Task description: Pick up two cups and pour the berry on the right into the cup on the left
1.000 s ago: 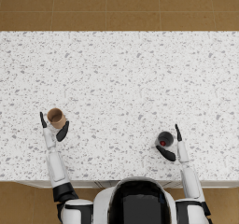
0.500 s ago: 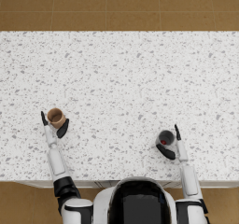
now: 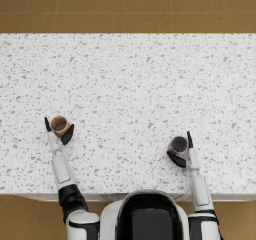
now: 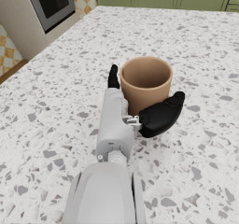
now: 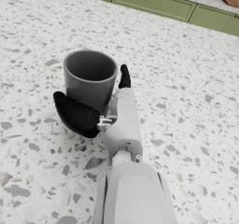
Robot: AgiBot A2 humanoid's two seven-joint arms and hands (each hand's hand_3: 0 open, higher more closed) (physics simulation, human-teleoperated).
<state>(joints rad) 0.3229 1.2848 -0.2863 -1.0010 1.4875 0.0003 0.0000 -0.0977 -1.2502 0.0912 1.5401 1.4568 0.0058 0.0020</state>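
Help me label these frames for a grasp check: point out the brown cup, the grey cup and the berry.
brown cup (image 4: 145, 88): left wrist view, on its outer wall.
grey cup (image 5: 89, 85): right wrist view, on its outer wall.
berry (image 3: 175, 149): head view, on the red spot inside the grey cup.

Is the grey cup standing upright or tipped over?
Upright: the grey cup shows its open mouth facing up, with the right hand open around it.

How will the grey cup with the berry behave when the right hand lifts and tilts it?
The grey cup looks rigid and thick-walled, so it probably won't flex under the right hand. Its smooth, slightly tapered sides could slip in a loose grip. The small red berry inside lies loose, so it would likely roll out once tilted.
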